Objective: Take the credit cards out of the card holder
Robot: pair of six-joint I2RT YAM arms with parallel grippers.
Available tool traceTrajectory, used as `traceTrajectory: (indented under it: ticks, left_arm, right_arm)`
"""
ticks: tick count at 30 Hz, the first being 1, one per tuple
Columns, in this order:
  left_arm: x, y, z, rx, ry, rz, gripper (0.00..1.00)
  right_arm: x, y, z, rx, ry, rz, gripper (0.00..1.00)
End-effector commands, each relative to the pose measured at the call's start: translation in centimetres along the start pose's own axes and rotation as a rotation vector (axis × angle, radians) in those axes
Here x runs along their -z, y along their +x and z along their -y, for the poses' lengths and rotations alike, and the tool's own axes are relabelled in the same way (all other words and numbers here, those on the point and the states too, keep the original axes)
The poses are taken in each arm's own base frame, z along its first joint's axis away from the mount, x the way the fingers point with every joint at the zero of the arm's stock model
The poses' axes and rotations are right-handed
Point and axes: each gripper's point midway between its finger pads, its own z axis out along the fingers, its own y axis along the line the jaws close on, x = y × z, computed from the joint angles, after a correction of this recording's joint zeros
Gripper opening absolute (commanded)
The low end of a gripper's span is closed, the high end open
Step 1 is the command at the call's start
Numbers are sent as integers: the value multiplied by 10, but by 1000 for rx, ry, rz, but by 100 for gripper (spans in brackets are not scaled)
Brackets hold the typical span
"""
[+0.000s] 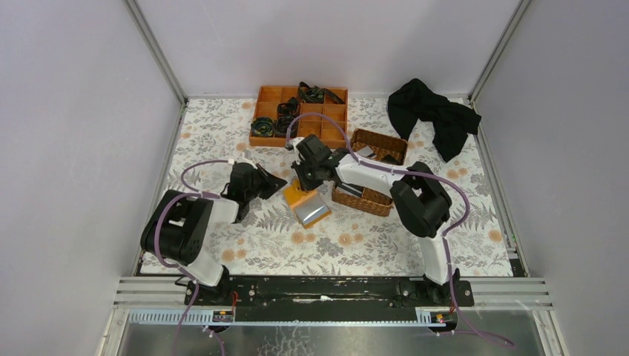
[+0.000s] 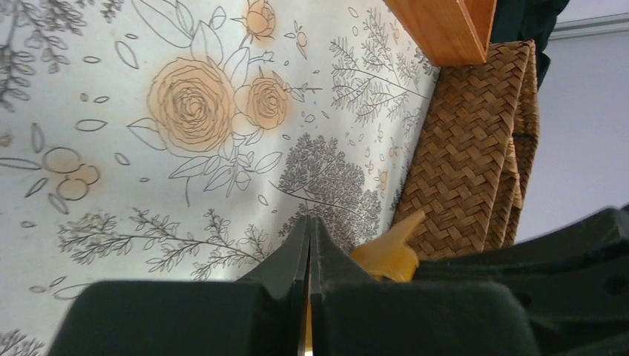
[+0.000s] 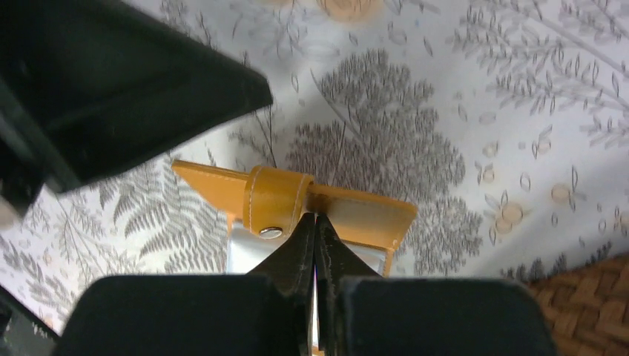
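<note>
The card holder [image 1: 308, 207] lies open on the flowered table, its orange flap toward the back and its pale blue-grey inside toward the front. My right gripper [image 1: 303, 184] is shut, and its tips [image 3: 315, 217] rest against the holder's orange rim [image 3: 363, 213], just right of the snap strap [image 3: 278, 199]. A thin pale line shows between those fingers; I cannot tell what it is. My left gripper [image 1: 280, 181] is shut too, its tips [image 2: 309, 222] just left of an orange corner of the holder [image 2: 387, 256]. The credit cards are hidden.
An orange compartment tray [image 1: 268, 93] holding dark bands stands at the back. A brown wicker basket [image 1: 374, 200] sits right of the holder, close behind it in the left wrist view [image 2: 467, 148]. A black cloth [image 1: 434, 111] lies at the back right.
</note>
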Motion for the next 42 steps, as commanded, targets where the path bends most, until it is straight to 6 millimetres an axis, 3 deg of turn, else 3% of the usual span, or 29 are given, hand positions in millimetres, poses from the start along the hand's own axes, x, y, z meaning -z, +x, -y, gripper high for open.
traceTrajectory:
  ticks: [1,8,12,15,23,30,36,39,41,42]
  left_arm:
    - [10,-16,0,-61,-46,83,0]
    - [31,-38,22,-131,-13,187,0]
    - [31,-32,29,-178,30,182,0]
    - [18,-16,22,-192,17,114,0]
    - [-6,60,4,-177,17,-79,0]
    - [-16,79,-26,-156,-81,-135,0]
    - [-13,90,-41,-122,-115,-165,0]
    - [-10,91,-47,-115,-134,-162,0]
    - [-9,90,-51,-109,-152,-154,0]
    - [-8,90,-52,-108,-156,-151,0]
  right_arm:
    - [-20,-19,-5,13,0,19,0]
    - [-36,-3,-8,4,-23,-20,0]
    - [-41,11,-16,-14,-85,-42,0]
    - [-38,16,-27,-33,-147,-36,0]
    - [-26,16,-30,-26,-160,-12,0]
    - [-11,9,-28,-12,-142,28,0]
    - [18,-14,-19,9,-64,115,3]
    - [37,-25,-18,10,-50,170,21]
    - [47,-26,-19,4,-48,187,53]
    - [51,-25,-19,-4,-44,189,59]
